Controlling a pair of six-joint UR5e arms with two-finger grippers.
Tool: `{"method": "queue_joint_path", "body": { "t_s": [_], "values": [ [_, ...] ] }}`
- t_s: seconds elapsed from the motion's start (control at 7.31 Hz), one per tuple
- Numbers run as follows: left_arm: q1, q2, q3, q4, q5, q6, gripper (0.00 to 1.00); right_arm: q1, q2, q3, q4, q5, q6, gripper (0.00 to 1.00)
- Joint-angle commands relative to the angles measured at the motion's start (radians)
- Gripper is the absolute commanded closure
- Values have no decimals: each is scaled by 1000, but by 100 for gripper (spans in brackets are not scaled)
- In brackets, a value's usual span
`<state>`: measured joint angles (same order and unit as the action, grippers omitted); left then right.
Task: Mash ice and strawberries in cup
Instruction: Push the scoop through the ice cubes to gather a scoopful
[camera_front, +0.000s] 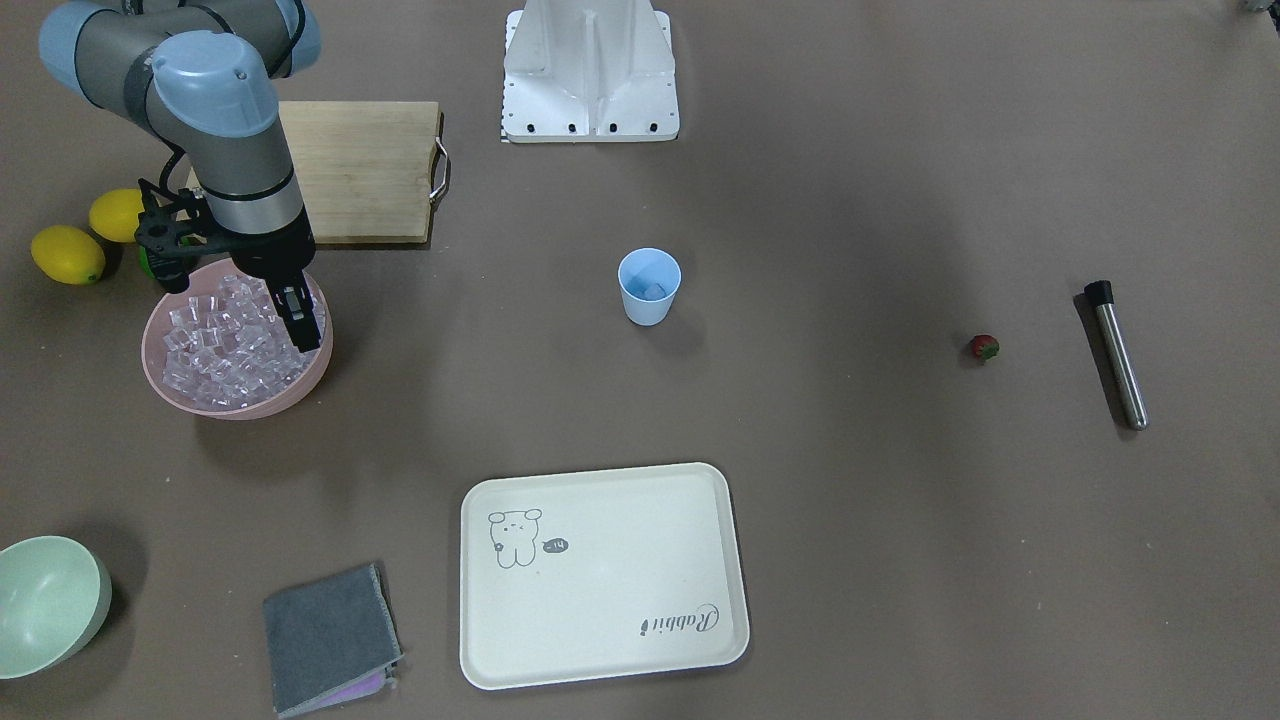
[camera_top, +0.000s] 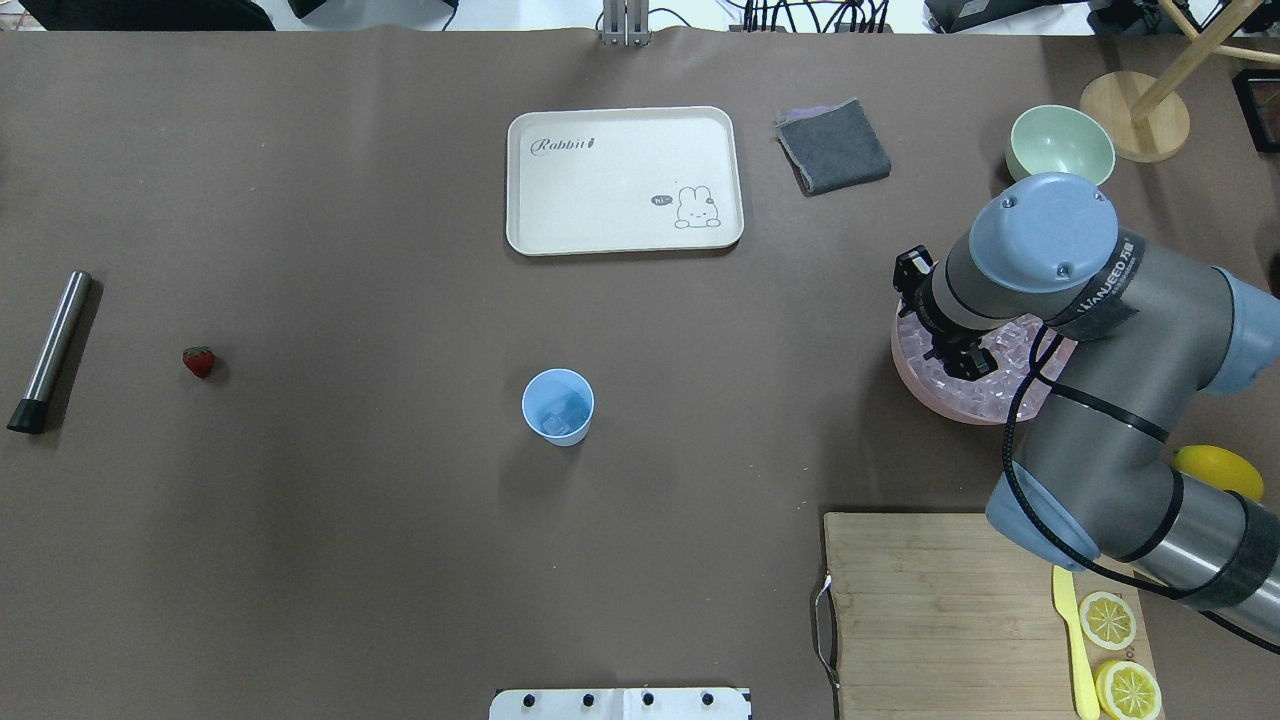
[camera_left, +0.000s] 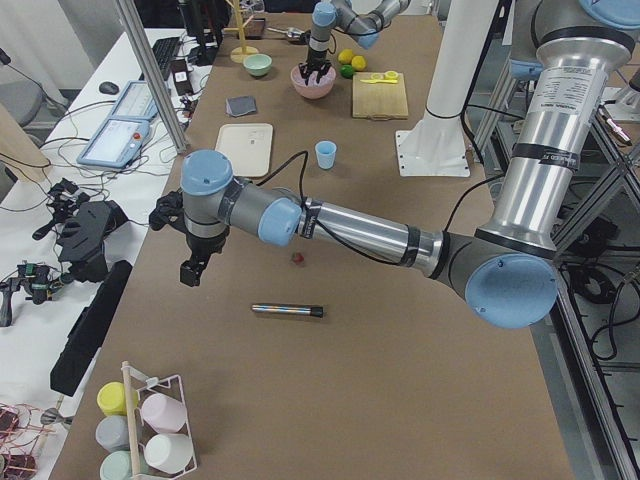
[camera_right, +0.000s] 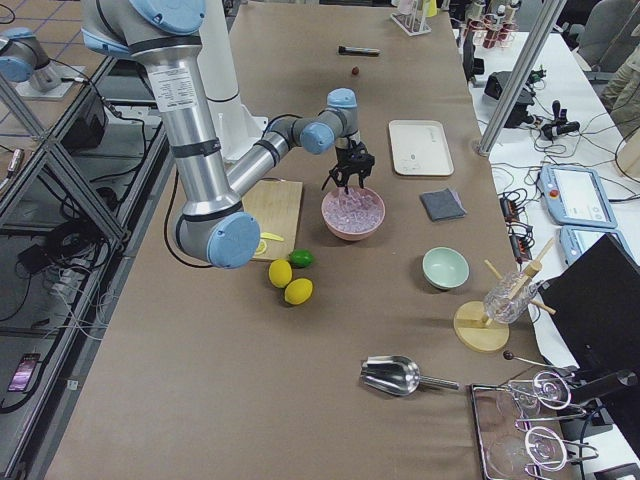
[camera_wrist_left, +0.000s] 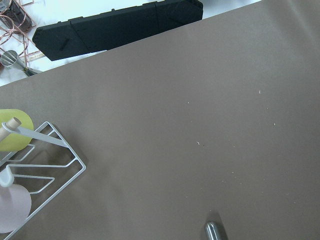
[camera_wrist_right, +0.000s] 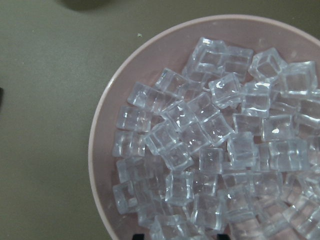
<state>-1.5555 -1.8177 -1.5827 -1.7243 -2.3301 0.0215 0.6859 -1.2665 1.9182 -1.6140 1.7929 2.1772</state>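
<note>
Cup (camera_front: 649, 287) sits mid-table, upright, w/ a cube or two of ice (camera_top: 560, 415) in it already. The strawberry (camera_front: 984, 347) lies well apart from it on my left-arm side, near the steel muddler (camera_front: 1118, 355). The bulk of the ice is heaped in the pink bowl (camera_front: 300, 395).

Right gripper (camera_front: 297, 322) hangs low over that heap, fingers apart, nothing b/w them as far as the wrist view shows. Left gripper (camera_left: 190, 270) shows only in a side view, so I can't tell its state. It's out beyond the muddler, over bare table.

Risks, imo:
- Cubes look slick and tightly packed, so a pinch may squirt one out or lift two at once.
- Anything dropped en route could skid away.
- Cup looks light and nothing braces it, so a clipped rim would tip it.
- Berry is tiny, easy to miss or crush.

Surface is a brown matte cover (camera_front: 850, 500), flat. In the room, a bench (camera_right: 560, 120) w/ tablets (camera_right: 575, 190) runs along one side of the table.
</note>
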Motion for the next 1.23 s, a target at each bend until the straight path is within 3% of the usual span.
{"method": "queue_joint_path", "body": {
  "t_s": [0.0, 0.41, 1.09],
  "values": [
    [0, -2, -5, 0, 2, 0, 2, 3, 12, 4, -76, -1, 13, 42],
    [0, 0, -17, 0, 2, 2, 2, 9, 18, 16, -139, 13, 15, 41],
    [0, -2, -11, -24, 26, 3, 2, 7, 45, -30, -138, 20, 15, 39]
  ]
}}
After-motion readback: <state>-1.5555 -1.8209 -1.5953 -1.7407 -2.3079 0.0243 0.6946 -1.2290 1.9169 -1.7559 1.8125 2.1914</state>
